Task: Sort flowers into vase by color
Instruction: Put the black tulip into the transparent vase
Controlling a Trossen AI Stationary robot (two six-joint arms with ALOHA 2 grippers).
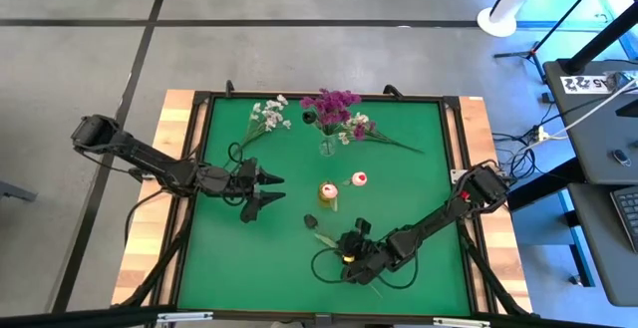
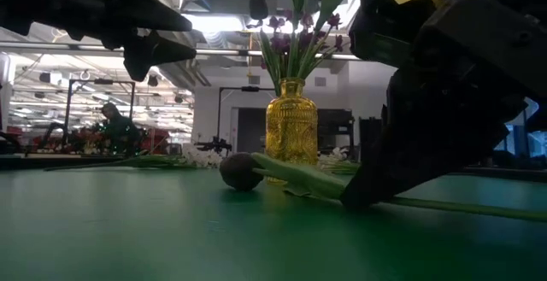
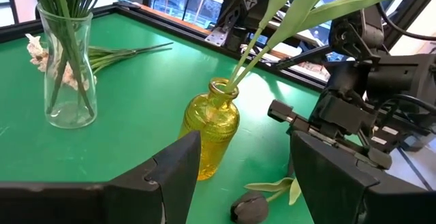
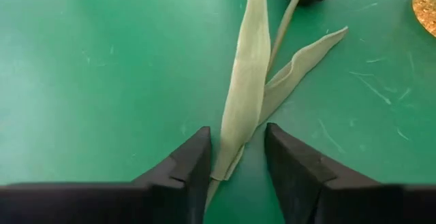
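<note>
The right tool [image 1: 346,245] sits low on the green desk [image 1: 229,268], in the lower middle of the high view. Its two dark fingers [image 4: 187,166] straddle the stem and long pale leaf of a dark-budded flower [image 4: 246,94] lying flat on the desk. In the right wrist view the fingers stand on either side of the leaf's lower end with narrow gaps showing, so they are half closed around it; I cannot tell whether they are pressing it yet. The near-black bud [image 2: 241,171] lies on the desk just in front of the yellow vase [image 2: 291,131] in the low view, with the stem running to the right under the right arm.

The left tool [image 1: 265,189] hovers above the desk at left of centre in the high view, fingers spread wide and holding nothing, pointing toward the yellow vase [image 3: 210,127].

The yellow vase holds green stems and sits near the centre of the desk. The clear glass vase [image 3: 65,67] stands toward the upper middle of the high view and holds magenta-purple sprigs [image 1: 331,104]. White sprigs [image 1: 267,117] lie on the desk at upper left of centre. More sprigs with long green stems [image 1: 384,137] lie to the right of the clear vase. A small pink and white bloom [image 1: 359,178] rests just right of the yellow vase.
</note>
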